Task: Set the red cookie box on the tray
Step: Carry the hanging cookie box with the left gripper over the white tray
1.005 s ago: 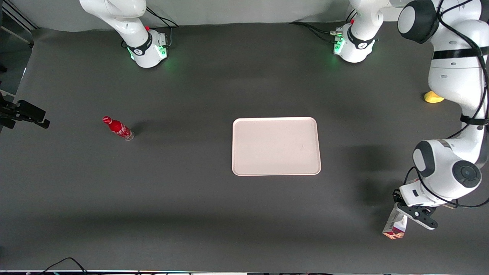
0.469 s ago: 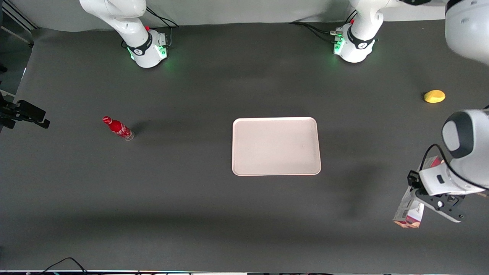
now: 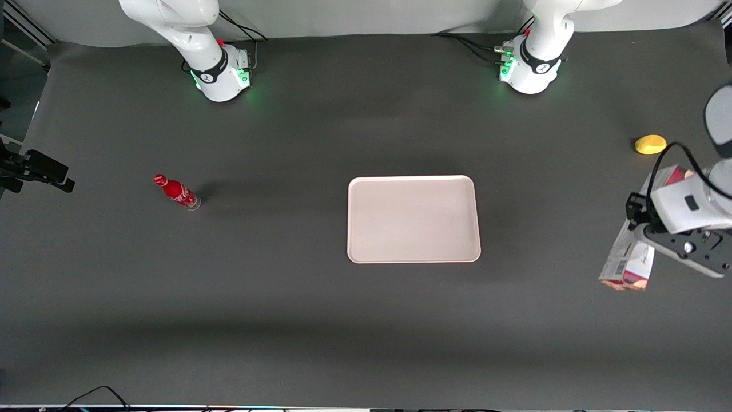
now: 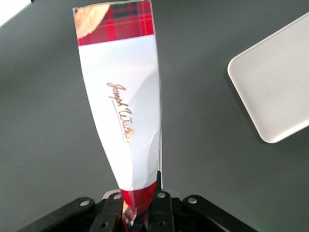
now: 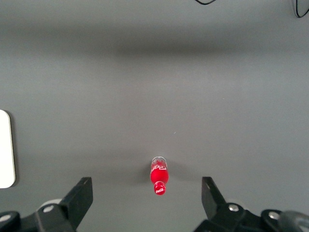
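Gripping one end of the box (image 4: 123, 104), the gripper (image 4: 142, 212) holds it aloft, fingers clamped on it, well apart from the tray (image 3: 413, 218) toward the working arm's end of the counter (image 3: 286, 309). The box's long axis juts tilted from the fingers, free end raised.

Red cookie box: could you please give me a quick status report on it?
Tool shut on red cookie box, lifted at the working arm's end of the table. Tray bare, box not yet over it. Nothing between them; yellow object sits well aside.
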You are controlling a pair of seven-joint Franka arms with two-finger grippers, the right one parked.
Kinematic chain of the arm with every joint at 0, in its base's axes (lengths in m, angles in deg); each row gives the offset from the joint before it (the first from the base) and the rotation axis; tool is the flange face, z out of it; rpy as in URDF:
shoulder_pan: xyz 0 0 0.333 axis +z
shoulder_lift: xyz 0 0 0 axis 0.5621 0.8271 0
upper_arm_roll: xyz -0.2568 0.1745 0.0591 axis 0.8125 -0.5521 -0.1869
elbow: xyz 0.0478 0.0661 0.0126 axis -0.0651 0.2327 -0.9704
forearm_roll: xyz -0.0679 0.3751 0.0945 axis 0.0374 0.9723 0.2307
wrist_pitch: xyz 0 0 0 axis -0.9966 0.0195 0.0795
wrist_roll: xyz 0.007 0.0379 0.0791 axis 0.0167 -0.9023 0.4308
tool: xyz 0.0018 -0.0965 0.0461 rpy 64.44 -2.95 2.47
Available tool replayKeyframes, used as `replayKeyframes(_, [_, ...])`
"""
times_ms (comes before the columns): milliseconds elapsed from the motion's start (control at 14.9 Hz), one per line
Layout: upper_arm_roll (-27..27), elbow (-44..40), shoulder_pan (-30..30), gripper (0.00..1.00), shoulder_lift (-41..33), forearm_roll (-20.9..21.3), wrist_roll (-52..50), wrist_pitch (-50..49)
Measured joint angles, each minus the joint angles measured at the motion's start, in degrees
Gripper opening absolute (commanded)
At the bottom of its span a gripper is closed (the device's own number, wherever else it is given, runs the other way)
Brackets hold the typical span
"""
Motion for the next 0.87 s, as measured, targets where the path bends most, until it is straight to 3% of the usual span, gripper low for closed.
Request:
replayKeyframes(536, [11.1, 4.6, -0.2, 0.00, -1.3, -0.4, -30.2, -3.0])
replayKeyframes(871, [19.9, 10.0, -0.6, 0.00, -1.3, -1.4, -51.0, 3.7])
